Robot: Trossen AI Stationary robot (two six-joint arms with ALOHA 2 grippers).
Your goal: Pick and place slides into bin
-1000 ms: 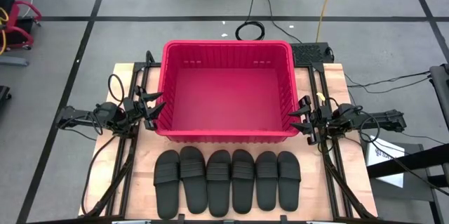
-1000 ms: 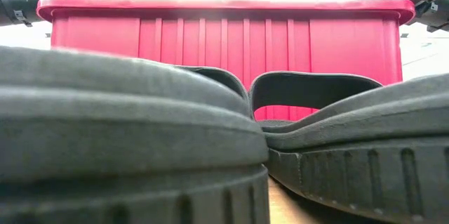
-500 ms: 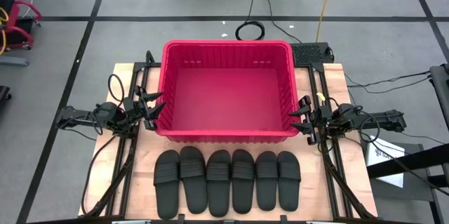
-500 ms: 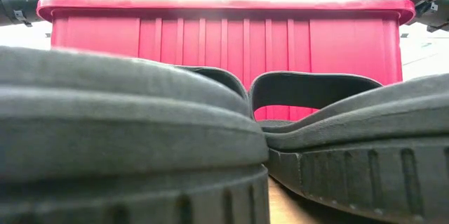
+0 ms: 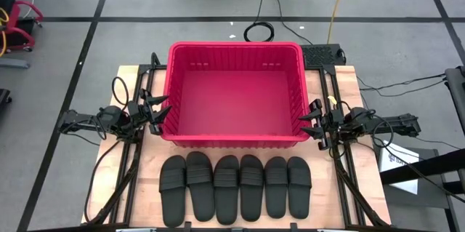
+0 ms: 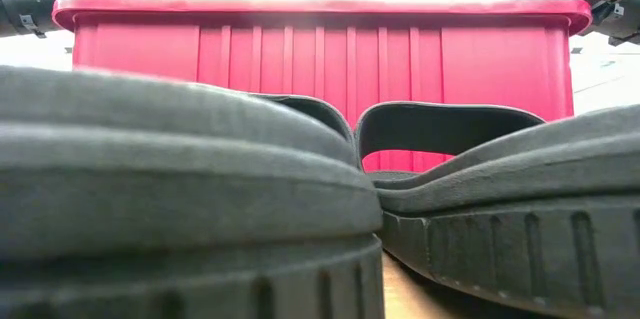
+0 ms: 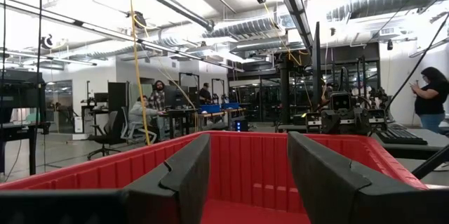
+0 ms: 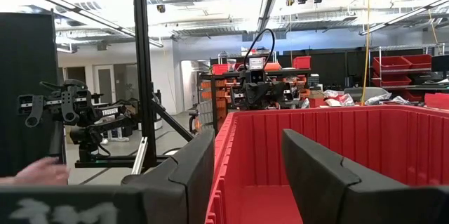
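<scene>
Red plastic bin (image 5: 236, 94) stands at the middle of the wooden bench (image 5: 363, 181), seen from above, with its floor bare. Six black slides (image 5: 236, 187) lie on the bench in a tidy row just in front of the bin's near wall, soles down and straps up, side by side and touching or nearly so; such a row puts every strap within reach of either arm. The left tool (image 5: 161, 112) hangs just beside the bin's left wall and the right tool (image 5: 308, 123) just beside its right wall, both pointing inward, fingers spread and holding nothing. This reads as a ready pose, so the task appears not yet begun.

Low view: two slides (image 6: 470, 199) fill the foreground, their ribbed edges close to the lens, and the bin's ribbed front wall (image 6: 320, 59) rises behind them. Parts of both arms show at the upper corners, level with the rim.

Left wrist view: the left tool (image 7: 249, 175) shows both dark fingers apart, with the bin's red rim and far wall (image 7: 245, 161) between and beyond them. People sit and stand in the room behind.

Right wrist view: the right tool (image 8: 249, 175) is likewise spread and empty, aimed across the bin's interior (image 8: 393, 154). A person's hand (image 8: 35, 171) shows at the edge, well apart from the tool.
</scene>
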